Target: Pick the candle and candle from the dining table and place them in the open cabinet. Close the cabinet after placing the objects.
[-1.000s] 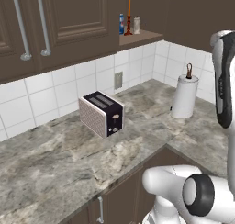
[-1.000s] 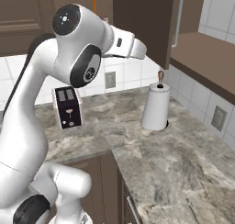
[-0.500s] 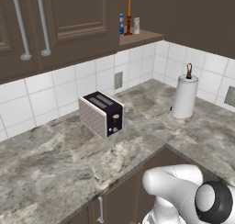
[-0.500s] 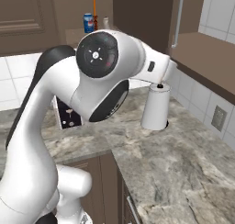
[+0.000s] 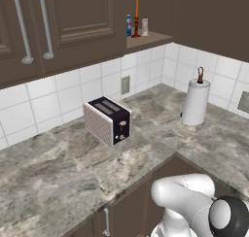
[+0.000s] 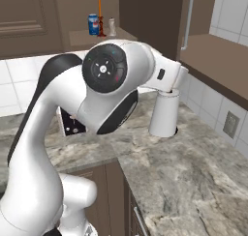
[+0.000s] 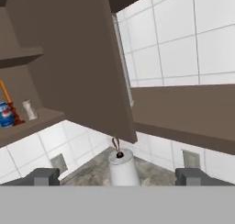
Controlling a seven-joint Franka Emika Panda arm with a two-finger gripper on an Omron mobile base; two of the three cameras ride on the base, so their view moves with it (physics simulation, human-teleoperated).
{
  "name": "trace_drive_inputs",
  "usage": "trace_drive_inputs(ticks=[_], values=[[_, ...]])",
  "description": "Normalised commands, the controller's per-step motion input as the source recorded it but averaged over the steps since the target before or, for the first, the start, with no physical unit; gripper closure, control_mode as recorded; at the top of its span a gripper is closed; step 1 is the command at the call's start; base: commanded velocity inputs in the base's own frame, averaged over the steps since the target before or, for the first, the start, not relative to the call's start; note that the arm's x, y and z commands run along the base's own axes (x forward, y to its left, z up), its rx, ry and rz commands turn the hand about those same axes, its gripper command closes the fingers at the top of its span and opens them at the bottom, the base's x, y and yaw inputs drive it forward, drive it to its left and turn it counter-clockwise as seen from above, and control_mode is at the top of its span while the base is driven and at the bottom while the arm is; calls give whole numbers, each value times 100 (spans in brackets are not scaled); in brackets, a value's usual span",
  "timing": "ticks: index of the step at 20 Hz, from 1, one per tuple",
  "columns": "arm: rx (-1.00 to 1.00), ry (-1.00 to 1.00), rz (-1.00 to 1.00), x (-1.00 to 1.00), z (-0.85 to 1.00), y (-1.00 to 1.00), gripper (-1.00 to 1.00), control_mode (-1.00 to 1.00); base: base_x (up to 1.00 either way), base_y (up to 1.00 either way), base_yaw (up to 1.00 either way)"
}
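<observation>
On the open cabinet (image 5: pixel 146 38) shelf's front edge stand the orange taper candle (image 5: pixel 136 17), the stubby beige candle (image 5: pixel 144 26) and a blue can (image 5: pixel 129 25), partly overlapping. The end effector (image 7: pixel 117 176) is spread wide and empty; its fingertips (image 7: pixel 42 176) are in view. The cabinet door (image 7: pixel 78 62) hides the shelf's far side.

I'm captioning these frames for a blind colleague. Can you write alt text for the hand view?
A dark brown wooden cabinet door stands swung open, with a thin orange taper candle, a small blue can and a short pale beige candle on the shelf to its left. Below stands a white paper towel roll, framed by the open pincer.
</observation>
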Motion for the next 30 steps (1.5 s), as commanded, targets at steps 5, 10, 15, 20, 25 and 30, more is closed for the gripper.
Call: trace_drive_inputs(ticks=[5, 10, 15, 20, 25, 30], values=[[0, -6, 4, -8, -11, -4, -100, -100, 0, 0, 0], [-2, -2, 7, 2, -30, -4, -100, -100, 0, 0, 0], [1, -9, 10, 9, -3, -15, -100, -100, 0, 0, 0], [7, -5, 13, 22, 0, -26, -100, -100, 0, 0, 0], [4, 0, 5, 50, 3, -4, -100, -100, 0, 0, 0], [0, 0, 0, 74, 3, 22, -100, -100, 0, 0, 0]])
